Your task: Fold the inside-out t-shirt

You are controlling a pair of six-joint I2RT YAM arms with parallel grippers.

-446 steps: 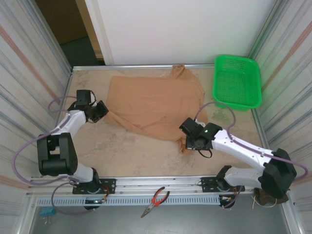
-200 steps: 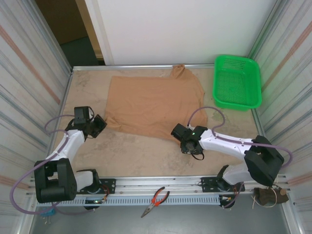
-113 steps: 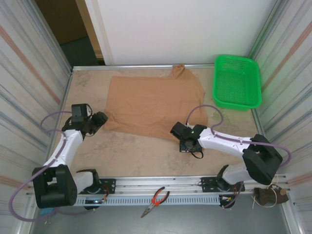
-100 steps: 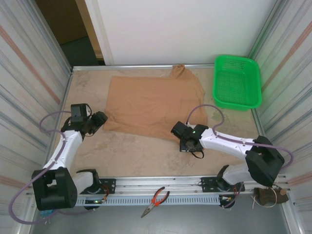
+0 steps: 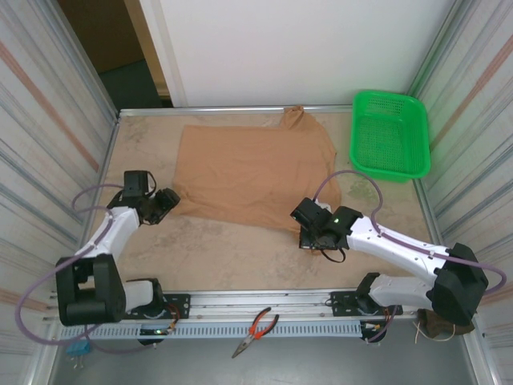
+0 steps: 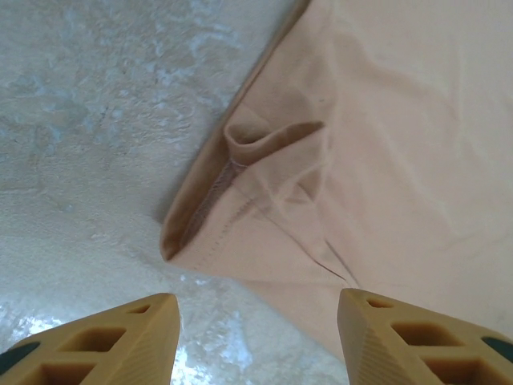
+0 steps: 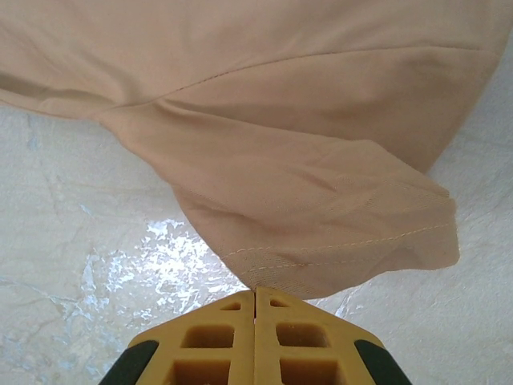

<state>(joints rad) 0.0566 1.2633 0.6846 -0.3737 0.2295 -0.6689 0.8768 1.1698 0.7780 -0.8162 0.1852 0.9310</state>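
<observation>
Fabric so thin and soft will be light and limp, I judge; it carries no shape of its own and sags wherever nothing holds it, so the stitched hems and corners are the best places to take it. The inside-out t-shirt (image 5: pixel 252 172) lies spread flat toward the far edge of the surface (image 5: pixel 240 257), about the middle. My right gripper (image 7: pixel 256 295) is closed tight, and it seems to pinch the sleeve hem (image 7: pixel 337 257) at the near right corner of the shirt. My left gripper (image 6: pixel 256 303) stands partly wide and empty, just before the near left corner, where the doubled seam gives a thicker bite.
</observation>
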